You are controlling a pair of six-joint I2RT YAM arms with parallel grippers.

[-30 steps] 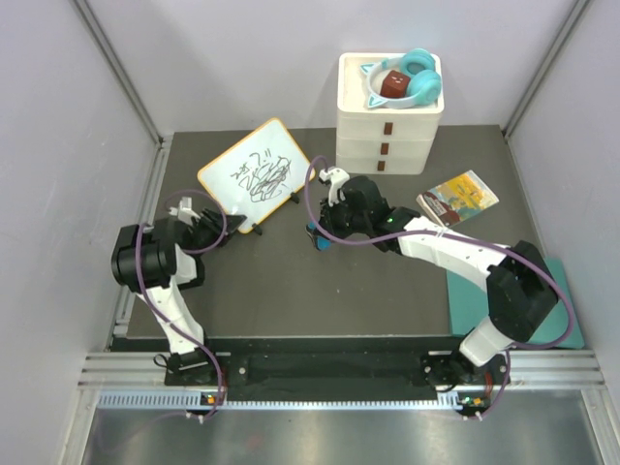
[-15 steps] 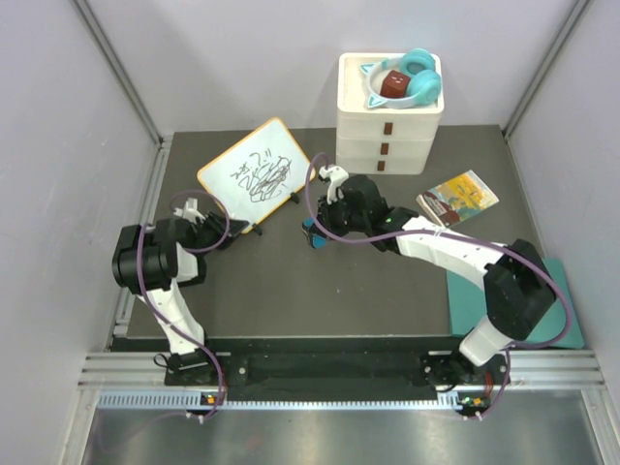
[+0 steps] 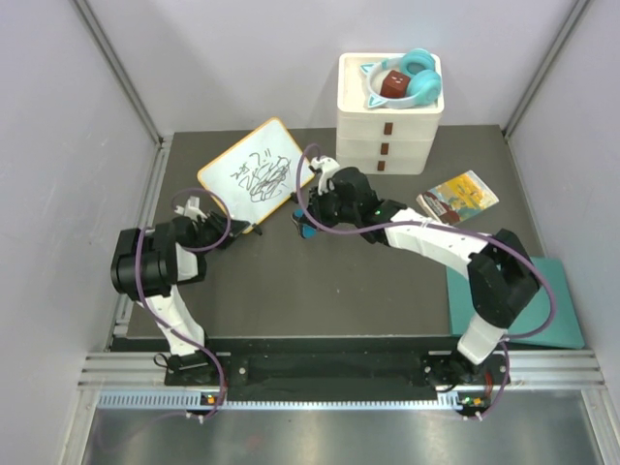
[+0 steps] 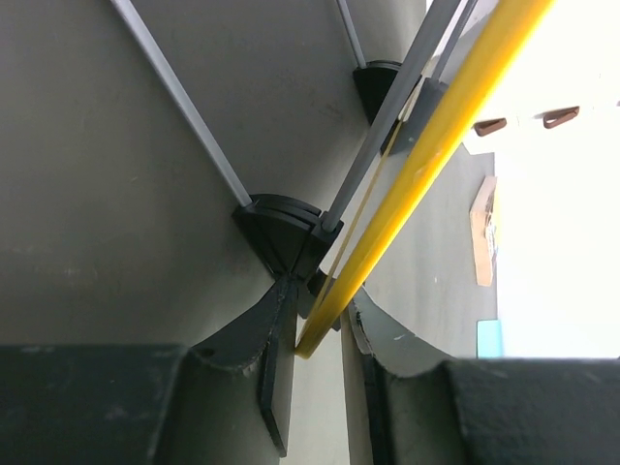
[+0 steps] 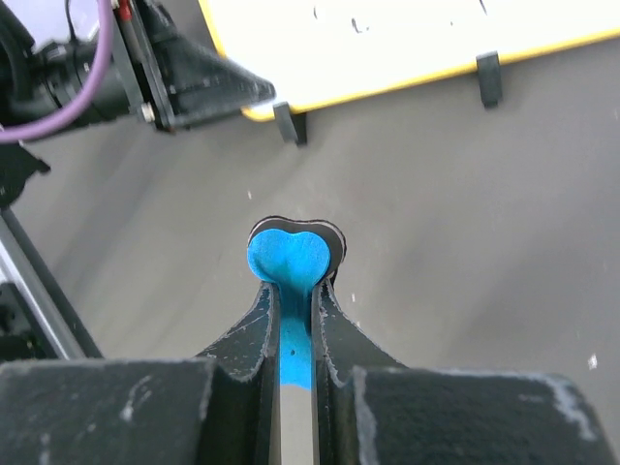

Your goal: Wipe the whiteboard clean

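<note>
I have the board (image 3: 257, 174) pinned now.
My left gripper (image 4: 322, 334) has closed onto its rim (image 4: 426, 155); my right gripper (image 5: 295, 291), clamping the eraser (image 5: 289, 254), has edged closer.

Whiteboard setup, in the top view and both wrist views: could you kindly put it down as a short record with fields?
whiteboard: stands on small black feet, black scribbles across its face, nothing wiped yet
left gripper: shut on the whiteboard's yellow rim, at its near corner
right gripper: shut on a blue eraser
eraser position: over the table beside the board's edge, not touching the board
behind: white drawer unit with teal headphones on top
</note>
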